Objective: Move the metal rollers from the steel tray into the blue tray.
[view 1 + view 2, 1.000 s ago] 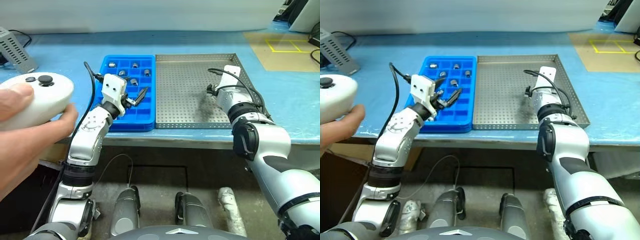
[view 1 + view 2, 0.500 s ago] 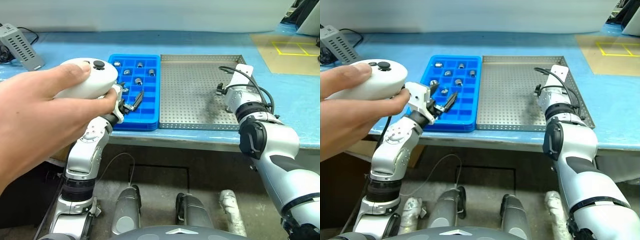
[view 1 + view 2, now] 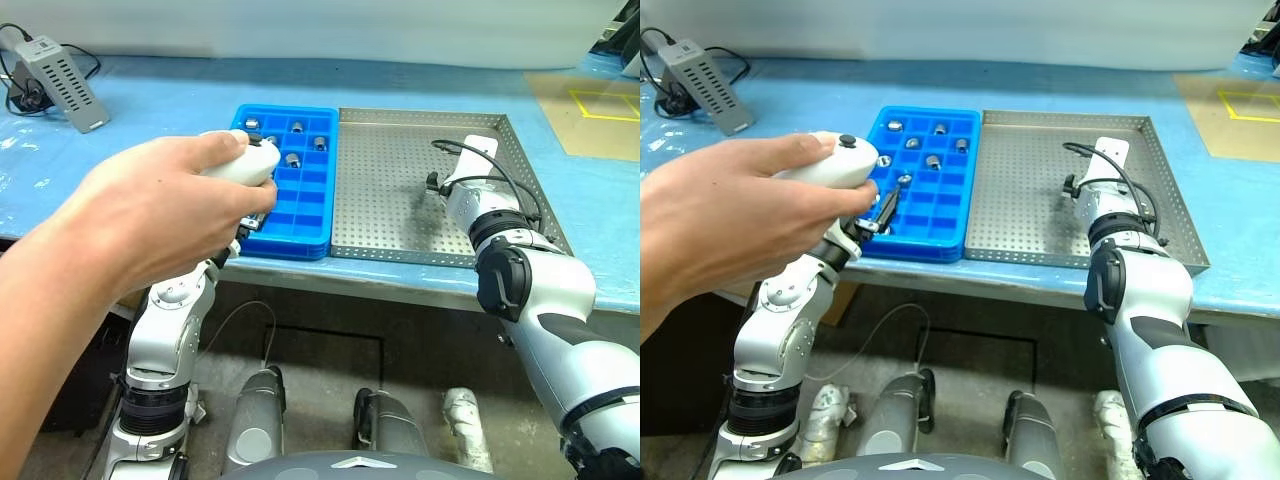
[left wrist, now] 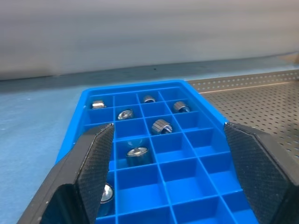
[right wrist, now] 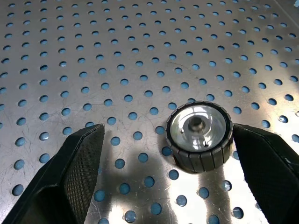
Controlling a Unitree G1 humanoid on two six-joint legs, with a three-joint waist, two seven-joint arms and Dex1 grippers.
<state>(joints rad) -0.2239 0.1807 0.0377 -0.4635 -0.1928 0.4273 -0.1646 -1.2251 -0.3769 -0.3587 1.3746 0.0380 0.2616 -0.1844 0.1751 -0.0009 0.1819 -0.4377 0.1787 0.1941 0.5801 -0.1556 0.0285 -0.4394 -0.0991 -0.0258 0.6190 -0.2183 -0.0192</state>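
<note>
We have several rollers (image 4: 138, 156) in the blue tray (image 4: 196, 179); one roller (image 5: 199, 136) remains on the steel tray (image 5: 93, 56), between our right gripper's (image 5: 170, 172) spread fingers. Our left gripper (image 4: 170, 175) is spread too, empty.

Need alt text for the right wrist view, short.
One metal roller stands on end on the perforated floor of the steel tray, its centre hole facing the camera. The open right gripper frames it, the roller lying close to one finger and not gripped.
</note>
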